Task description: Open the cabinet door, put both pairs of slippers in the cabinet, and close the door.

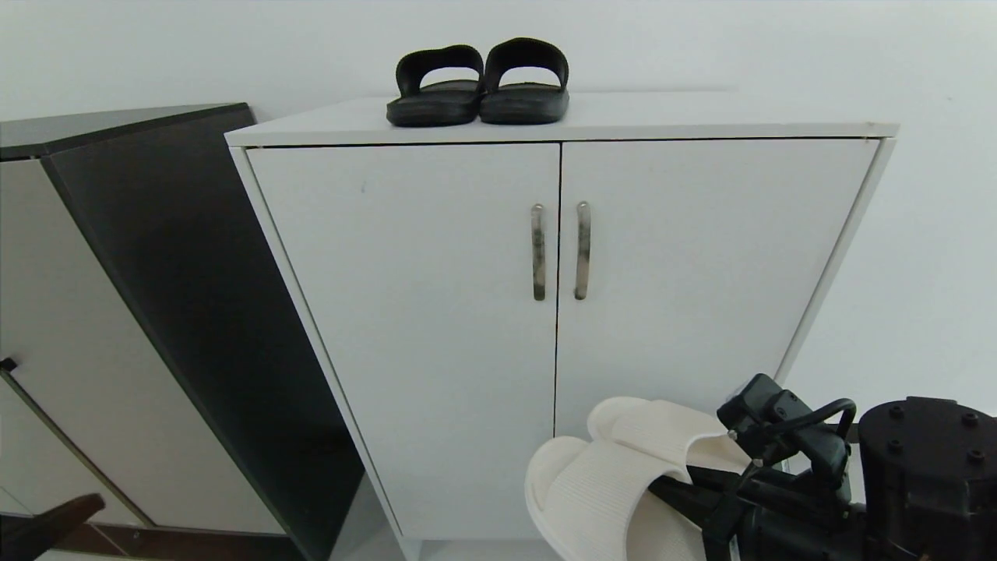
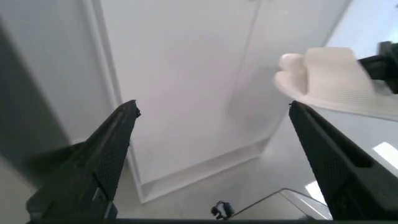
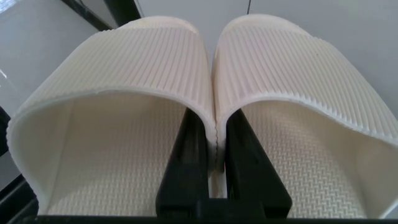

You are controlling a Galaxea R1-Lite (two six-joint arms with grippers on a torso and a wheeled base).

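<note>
White slippers (image 3: 149, 68) pinched by right end effector (image 3: 214, 140) (inner straps together), left end effector (image 2: 212, 109) spread apart

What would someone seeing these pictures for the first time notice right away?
The black slippers stand out, sitting side by side on top of the white cabinet, whose two doors are shut. Low in front of the right door, the right gripper pinches a pair of cream slippers together.

Matte black right arm (image 1: 787, 526), round screw-studded joint cap (image 1: 927, 456), looped cable (image 1: 819, 411), left claw (image 2: 212, 111) black, seemingly textured
</note>
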